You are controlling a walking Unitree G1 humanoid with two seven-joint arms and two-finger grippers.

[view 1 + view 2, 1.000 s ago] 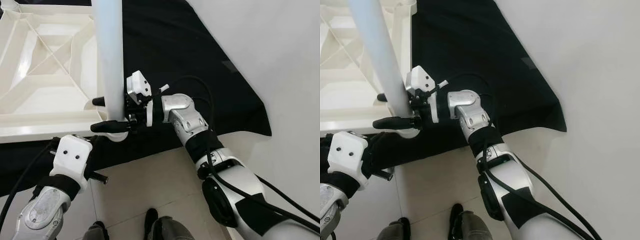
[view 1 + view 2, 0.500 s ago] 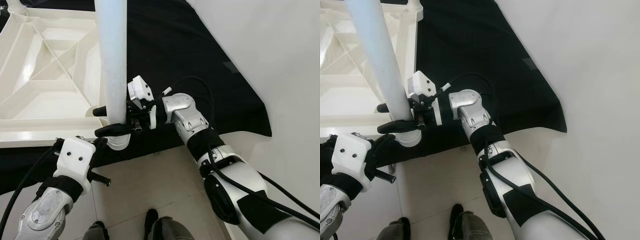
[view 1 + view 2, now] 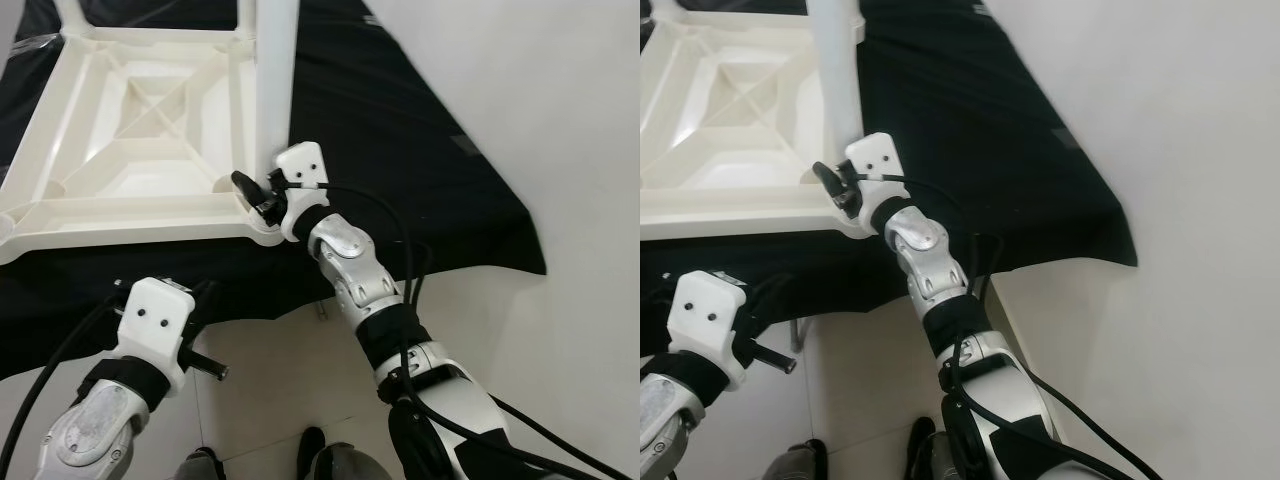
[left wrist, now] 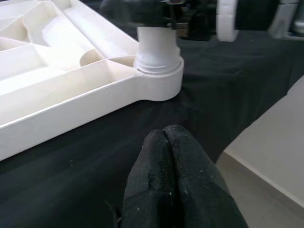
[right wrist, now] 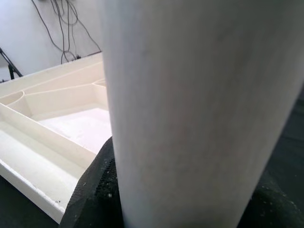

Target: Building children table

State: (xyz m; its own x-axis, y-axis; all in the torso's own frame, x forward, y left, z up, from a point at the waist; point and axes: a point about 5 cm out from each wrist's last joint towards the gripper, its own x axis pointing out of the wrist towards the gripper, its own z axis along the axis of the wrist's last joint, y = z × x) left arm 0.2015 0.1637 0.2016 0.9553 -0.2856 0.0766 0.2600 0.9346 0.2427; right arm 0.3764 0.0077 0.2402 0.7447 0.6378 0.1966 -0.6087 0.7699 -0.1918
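An upturned white plastic children's tabletop with ribbed underside lies flat on a black cloth spread over a work table, and everything here is placed by it. At its corner nearest the robot, a round white plastic table leg stands upright in a round corner socket, its lower end seated in the collar. The right end effector sits at that same corner, low on the leg just above the socket, its two black fingers pinching the leg from either side; the silver right arm reaches up to it from the robot's side of the tabletop. The left end effector hovers short of the tabletop's near edge, over the black cloth, apart from the socket and pointing toward it, its black fingers pressed together with nothing between them. Beige floor tiles lie beyond the cloth's near edge, below the tabletop
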